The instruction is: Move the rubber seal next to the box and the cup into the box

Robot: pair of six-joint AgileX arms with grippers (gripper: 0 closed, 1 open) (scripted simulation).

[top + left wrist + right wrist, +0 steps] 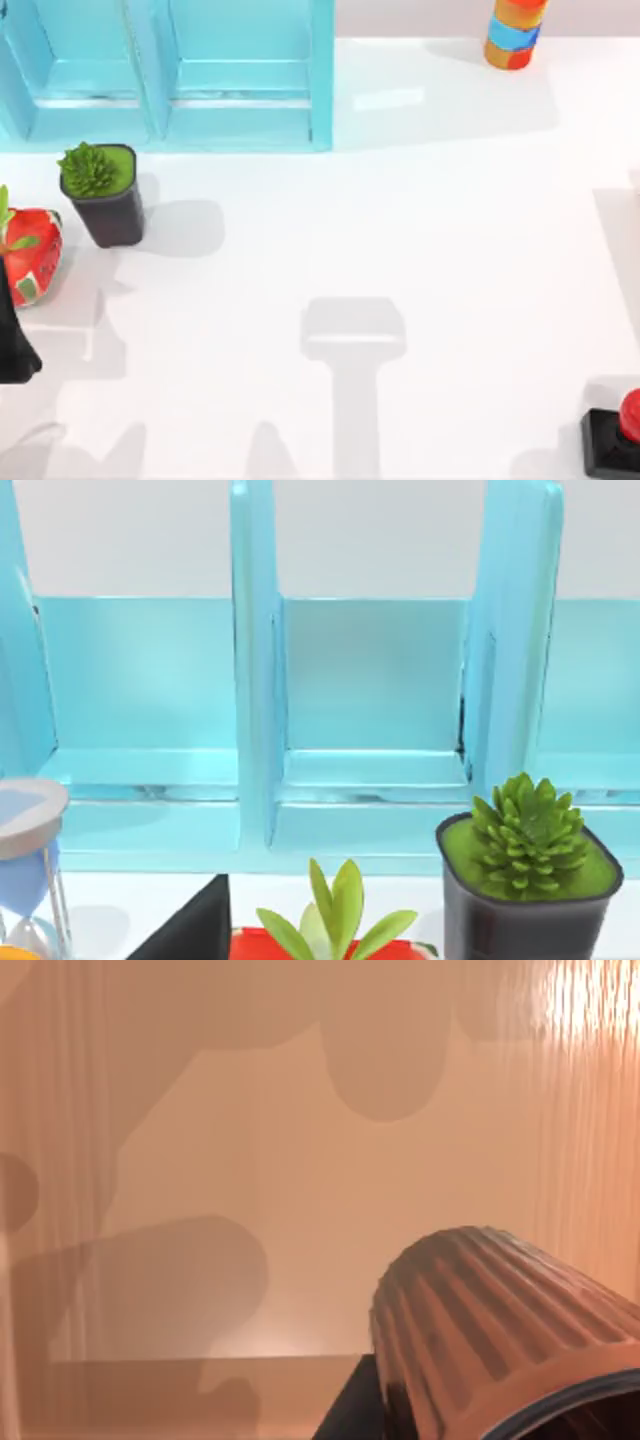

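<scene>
While the cup [500, 1330] lies inside the box [250, 1160], the rubber seal [618, 432] remains unmoved; finger state cannot be told.

Shelf unit [180, 80]: table's [420, 250] far edge, left half. Striped cylinder [514, 33]: far edge, right of shelf unit, well apart. Potted plant [103, 192]: left side, in front of shelf unit. Carton [28, 252]: at left edge, just left of potted plant, slightly nearer. Rubber seal [617, 438]: near right corner. Cup [500, 1330]: lying on side, in right wrist view.
</scene>
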